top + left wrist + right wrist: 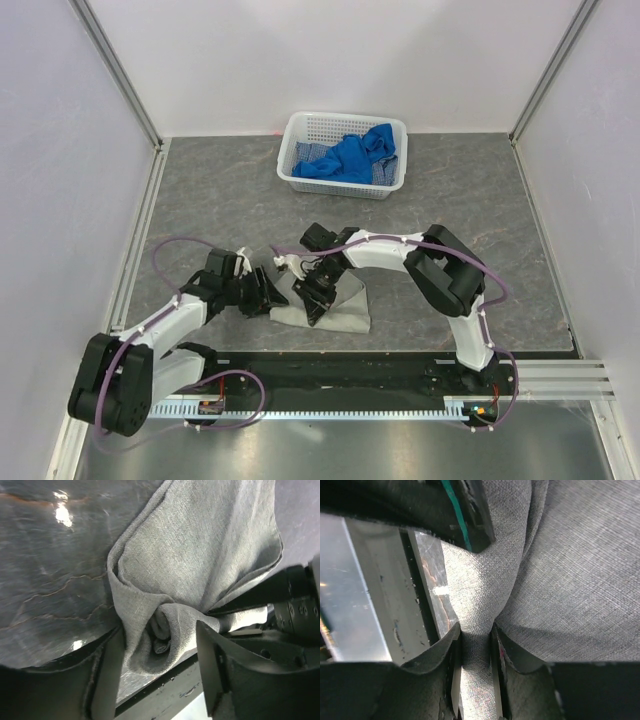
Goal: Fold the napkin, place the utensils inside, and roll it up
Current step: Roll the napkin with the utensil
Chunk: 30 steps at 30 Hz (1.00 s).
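Down low on the left side, forearm stretched flat toward the centre, with the left gripper (268, 290) aimed sideways at the near end of the napkin (345, 320). Opposite it, arching up and over from the right base, elbow high, wrist dipped, with the right gripper (316, 297) nose-down on the cloth, just beside the left claw.

Switching to the left wrist view: straddling a bunched, rolled-in end of the napkin (165, 620), one of the fingers (107, 680) against the cloth, the other close on the opposite side. Squeezing or merely bracketing? Cannot tell from here. Just past that second finger, the black body of the right claw.

Now the right wrist view, and something hidden from above: clenched on a raised ridge of the napkin (555, 580), fingers (451, 680) nearly together with the fold pinched between them. Grasping cloth, no doubt. Ahead of this claw and to its left, a shiny metal strip (365, 590); straight ahead, a dark finger of the left claw with a green stripe (454, 510).

Only from overhead: well beyond both claws, a white basket (300, 130) holding blue cloths (350, 160), on the grey table (480, 200).
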Available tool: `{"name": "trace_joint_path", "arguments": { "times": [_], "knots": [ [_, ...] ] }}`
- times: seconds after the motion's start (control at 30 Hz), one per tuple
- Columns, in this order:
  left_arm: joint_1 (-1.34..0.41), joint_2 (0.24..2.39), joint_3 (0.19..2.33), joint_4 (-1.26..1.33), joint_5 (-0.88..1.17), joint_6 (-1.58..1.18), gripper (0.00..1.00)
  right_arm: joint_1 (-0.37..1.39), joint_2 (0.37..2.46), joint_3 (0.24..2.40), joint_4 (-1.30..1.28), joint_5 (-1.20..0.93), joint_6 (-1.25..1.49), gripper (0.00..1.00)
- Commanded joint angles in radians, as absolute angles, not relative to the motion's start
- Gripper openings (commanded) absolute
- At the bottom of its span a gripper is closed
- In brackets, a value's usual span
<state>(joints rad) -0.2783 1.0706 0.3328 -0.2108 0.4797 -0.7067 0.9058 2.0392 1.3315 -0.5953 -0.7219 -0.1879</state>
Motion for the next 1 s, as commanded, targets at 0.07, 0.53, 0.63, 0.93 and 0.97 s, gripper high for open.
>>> {"name": "trace_joint_path", "arguments": {
  "times": [0.07, 0.53, 0.63, 0.93, 0.97],
  "knots": [
    [-0.301, 1.132, 0.316, -0.138, 0.589, -0.693, 0.4, 0.861, 2.117, 1.368, -0.658, -0.836, -0.213, 0.35],
    [-0.307, 1.157, 0.344, -0.19, 0.552, -0.69, 0.02, 0.903, 1.748, 1.171, -0.439, -0.439, -0.164, 0.71],
    [-0.307, 1.167, 0.354, -0.206, 0.545, -0.687, 0.02, 1.001, 1.617, 1.036, -0.309, -0.215, -0.19, 0.75],
    [-0.305, 1.235, 0.414, -0.241, 0.56, -0.65, 0.02, 1.169, 1.575, 0.894, -0.155, 0.04, -0.225, 0.8],
    [-0.305, 1.242, 0.417, -0.242, 0.56, -0.646, 0.02, 1.172, 1.594, 0.893, -0.149, 0.046, -0.225, 0.8]
  ]
}}
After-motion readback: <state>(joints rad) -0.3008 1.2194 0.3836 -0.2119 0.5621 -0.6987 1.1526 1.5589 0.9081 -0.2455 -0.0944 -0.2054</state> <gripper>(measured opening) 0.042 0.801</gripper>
